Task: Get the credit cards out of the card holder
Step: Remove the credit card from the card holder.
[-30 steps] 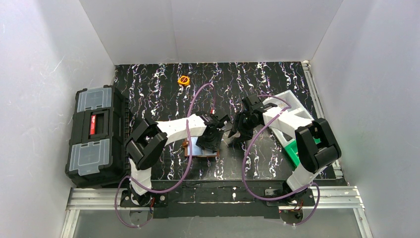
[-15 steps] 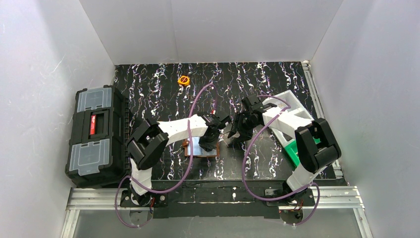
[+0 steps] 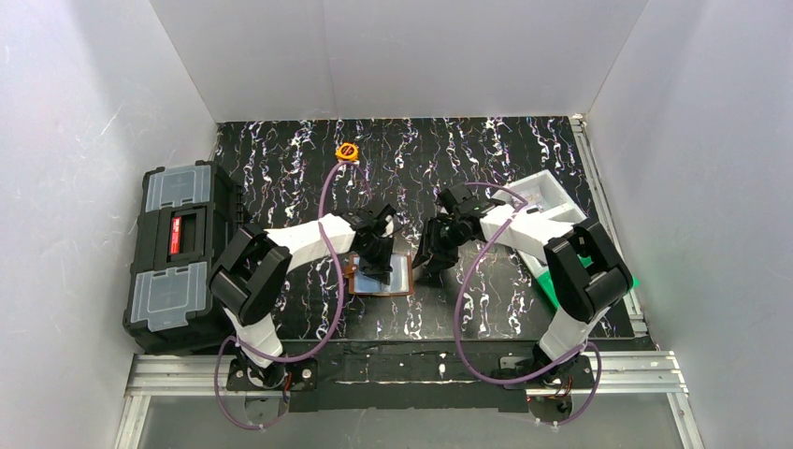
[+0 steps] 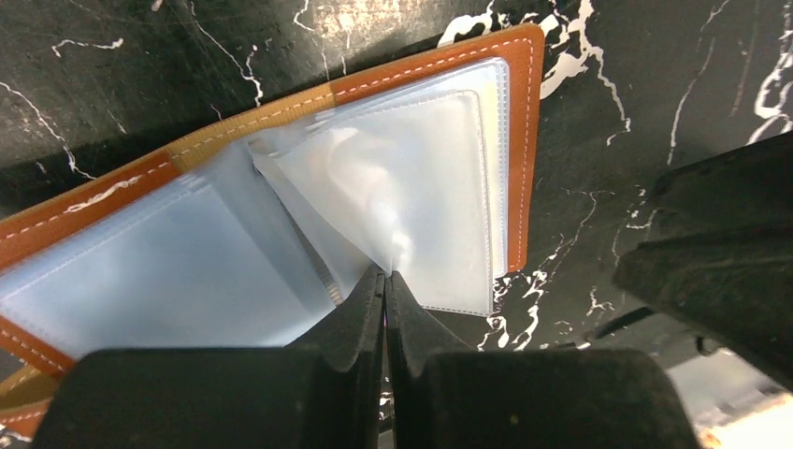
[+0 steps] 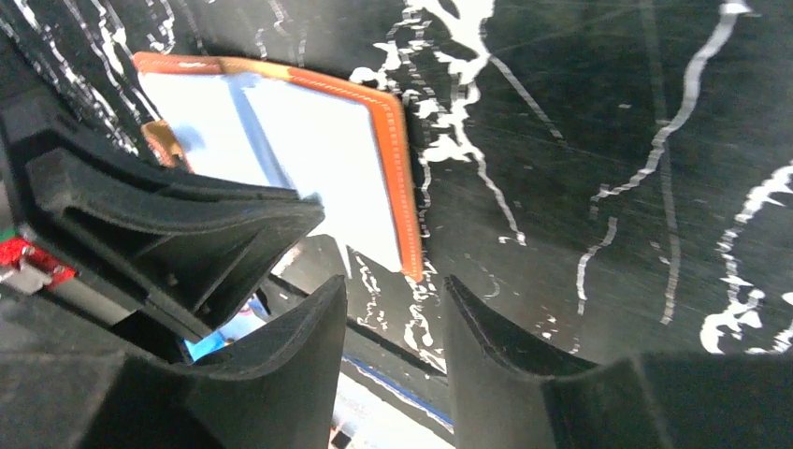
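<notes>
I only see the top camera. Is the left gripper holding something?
Observer: Yes. In the left wrist view the left gripper is shut on a clear pocket of the holder.
Operator: Is the pocket lying flat?
Observer: No, it bunches up into a peak at the fingertips.
Operator: And the right gripper?
Observer: In the right wrist view the right gripper is open with nothing between its fingers, by the holder's corner.

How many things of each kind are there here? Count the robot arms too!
Black plastic toolbox with grey lids: 1
Small round orange object: 1
Brown leather card holder, lying open: 1
Green plastic bin: 1
White robot arms: 2
Total: 6
</notes>
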`<state>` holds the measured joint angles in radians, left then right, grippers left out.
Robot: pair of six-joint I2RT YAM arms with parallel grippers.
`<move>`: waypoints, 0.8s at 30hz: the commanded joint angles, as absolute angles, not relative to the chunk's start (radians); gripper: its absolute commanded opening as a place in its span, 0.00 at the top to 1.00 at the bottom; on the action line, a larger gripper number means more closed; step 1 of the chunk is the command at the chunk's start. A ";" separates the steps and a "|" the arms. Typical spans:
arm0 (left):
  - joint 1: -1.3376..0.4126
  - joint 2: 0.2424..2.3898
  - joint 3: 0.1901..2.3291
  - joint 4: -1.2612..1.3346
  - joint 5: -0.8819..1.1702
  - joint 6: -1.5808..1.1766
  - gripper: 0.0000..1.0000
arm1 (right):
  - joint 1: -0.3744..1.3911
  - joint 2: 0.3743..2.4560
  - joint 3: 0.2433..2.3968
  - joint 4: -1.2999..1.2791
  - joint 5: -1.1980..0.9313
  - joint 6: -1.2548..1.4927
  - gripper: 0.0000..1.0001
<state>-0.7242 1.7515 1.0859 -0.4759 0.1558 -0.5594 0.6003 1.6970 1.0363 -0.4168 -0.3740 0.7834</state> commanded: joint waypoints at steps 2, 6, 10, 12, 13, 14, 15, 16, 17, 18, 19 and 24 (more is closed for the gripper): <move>-0.664 1.701 1.009 -0.388 0.294 -0.573 1.00 | 0.630 1.725 1.104 -0.344 -0.460 0.801 0.52; -0.649 1.686 0.991 -0.367 0.319 -0.576 1.00 | 0.646 1.763 1.133 -0.337 -0.470 0.809 0.56; -0.644 1.680 0.985 -0.360 0.330 -0.577 1.00 | 0.653 1.813 1.156 -0.330 -0.479 0.819 0.61; -0.642 1.680 0.981 -0.356 0.332 -0.577 1.00 | 0.654 1.828 1.166 -0.329 -0.477 0.820 0.62; -0.641 1.679 0.980 -0.356 0.335 -0.578 1.00 | 0.656 1.835 1.169 -0.330 -0.474 0.819 0.63; -0.641 1.678 0.977 -0.355 0.337 -0.578 1.00 | 0.656 1.839 1.172 -0.330 -0.475 0.818 0.63; -0.640 1.678 0.977 -0.354 0.339 -0.578 1.00 | 0.658 1.846 1.177 -0.330 -0.477 0.817 0.64; -0.639 1.678 0.975 -0.354 0.340 -0.577 1.00 | 0.659 1.851 1.179 -0.330 -0.478 0.816 0.65; -0.640 1.678 0.975 -0.354 0.340 -0.577 1.00 | 0.661 1.856 1.181 -0.330 -0.479 0.815 0.66; -0.639 1.678 0.976 -0.354 0.341 -0.577 1.00 | 0.662 1.861 1.183 -0.330 -0.479 0.815 0.66; -0.639 1.677 0.975 -0.354 0.342 -0.577 1.00 | 0.666 1.866 1.186 -0.330 -0.481 0.816 0.67; -0.637 1.672 0.981 -0.358 0.347 -0.577 1.00 | 0.673 1.885 1.195 -0.331 -0.479 0.816 0.78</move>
<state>-0.6434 1.7203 0.9920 -0.3416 0.3370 -0.5804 0.6624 1.8656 1.1522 -0.3393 -0.4568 0.8135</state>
